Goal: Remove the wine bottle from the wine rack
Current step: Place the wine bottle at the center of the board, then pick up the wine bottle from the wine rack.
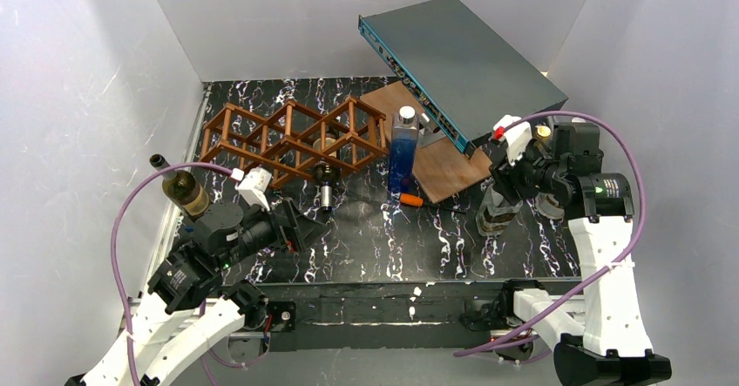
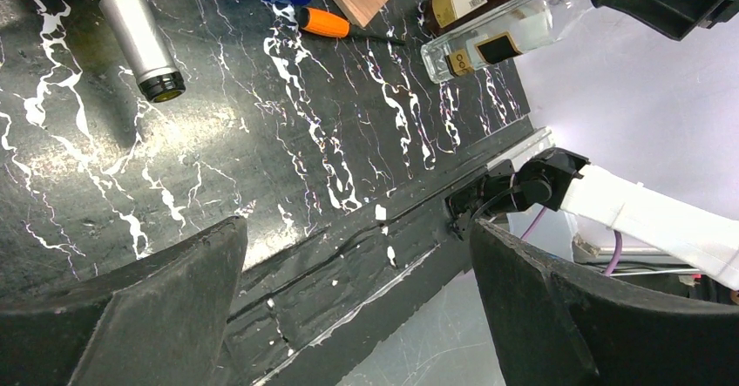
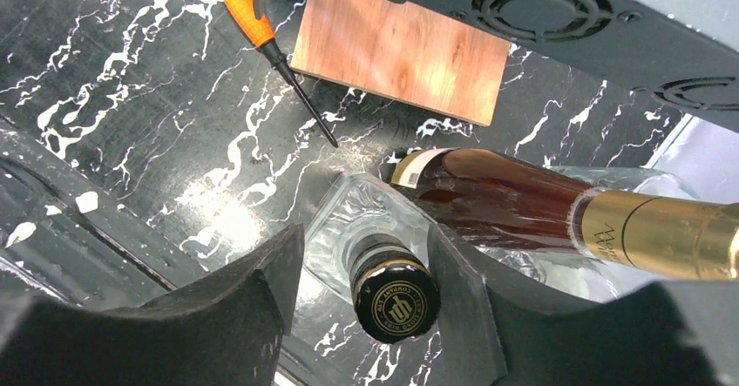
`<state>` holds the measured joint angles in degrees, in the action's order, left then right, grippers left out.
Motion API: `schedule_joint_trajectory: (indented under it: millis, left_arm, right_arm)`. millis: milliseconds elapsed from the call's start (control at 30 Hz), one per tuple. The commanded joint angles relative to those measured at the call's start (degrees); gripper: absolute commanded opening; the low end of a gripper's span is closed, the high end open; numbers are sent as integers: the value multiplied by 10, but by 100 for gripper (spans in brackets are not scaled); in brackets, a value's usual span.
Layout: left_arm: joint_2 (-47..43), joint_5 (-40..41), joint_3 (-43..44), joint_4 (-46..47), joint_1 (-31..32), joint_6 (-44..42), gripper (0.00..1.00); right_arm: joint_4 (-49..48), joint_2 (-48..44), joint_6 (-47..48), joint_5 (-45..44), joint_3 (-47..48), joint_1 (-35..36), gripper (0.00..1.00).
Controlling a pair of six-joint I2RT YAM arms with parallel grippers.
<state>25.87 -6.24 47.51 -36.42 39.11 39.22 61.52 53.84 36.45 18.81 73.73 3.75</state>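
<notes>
The reddish-brown wine rack (image 1: 296, 138) stands at the back left. A wine bottle (image 1: 326, 186) lies in one of its lower cells, with its silver-capped neck (image 2: 144, 42) pointing toward the near edge. My left gripper (image 1: 301, 229) (image 2: 357, 255) hangs open just in front of that neck, holding nothing. At the right, my right gripper (image 1: 505, 181) (image 3: 366, 255) straddles the black cap of an upright clear bottle (image 3: 396, 299) (image 1: 495, 213). Its jaws are parted, with a gap beside the cap on the left. A brown bottle with gold foil (image 3: 523, 203) stands close beside it.
A grey-blue flat device (image 1: 462, 55) leans over a wooden board (image 1: 440, 155) at the back right. A blue bottle (image 1: 403, 155) and an orange screwdriver (image 1: 411, 199) are mid-table. An olive bottle (image 1: 183, 190) stands at the left edge. White walls enclose the table.
</notes>
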Motion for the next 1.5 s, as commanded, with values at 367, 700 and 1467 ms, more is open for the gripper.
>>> schedule_joint_trajectory:
  millis: [367,700,1467]
  left_arm:
    - [20,-10,-5,13,0,-1,98]
    - [43,7,-8,12,-1,18,98]
    - [247,200,-6,118,1,-49,97]
  right_arm:
    - [17,12,15,56,93,-2,84]
    - [83,25,103,216,127,-2,98]
    - [62,-12,159,441,-42,-2,98]
